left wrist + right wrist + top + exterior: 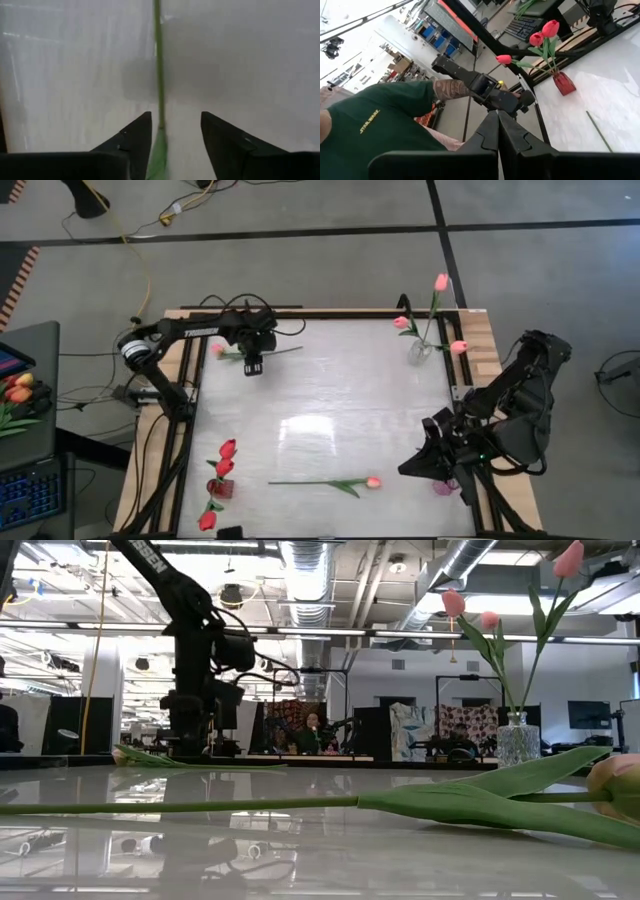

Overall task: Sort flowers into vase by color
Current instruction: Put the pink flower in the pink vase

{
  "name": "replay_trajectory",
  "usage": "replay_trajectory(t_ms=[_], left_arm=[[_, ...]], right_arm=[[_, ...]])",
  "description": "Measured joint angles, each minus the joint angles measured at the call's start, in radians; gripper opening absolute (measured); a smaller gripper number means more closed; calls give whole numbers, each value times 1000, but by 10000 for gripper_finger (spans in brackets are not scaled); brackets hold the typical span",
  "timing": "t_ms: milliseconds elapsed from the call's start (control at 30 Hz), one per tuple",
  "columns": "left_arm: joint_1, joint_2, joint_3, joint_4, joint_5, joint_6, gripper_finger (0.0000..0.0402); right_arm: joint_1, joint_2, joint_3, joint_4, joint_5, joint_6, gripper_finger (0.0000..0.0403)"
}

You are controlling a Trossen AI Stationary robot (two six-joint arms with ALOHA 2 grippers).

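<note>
My left gripper [175,132] hangs over a pink tulip [217,350] lying at the far left of the table [330,395], with my fingers spread apart on both sides of its thin green stem [159,65]. I hold nothing yet. The stem is skinny and bendy and the table is smooth and shiny, so I think it could slip or roll away if I pinch crooked. Another tulip [372,481] lies near the front. My right gripper [497,131] waits at the near right, fingers pressed shut. A small red vase [219,488] and a clear glass vase [420,350] hold other tulips.
</note>
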Motion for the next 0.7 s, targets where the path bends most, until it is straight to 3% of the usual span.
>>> replay_trajectory(t_ms=[200, 700], left_arm=[[50, 3, 0, 27, 0, 27, 192], [97, 108, 3, 30, 47, 15, 194]], right_arm=[[0, 0, 0, -4, 0, 0, 26], [0, 0, 0, -9, -19, 8, 26]])
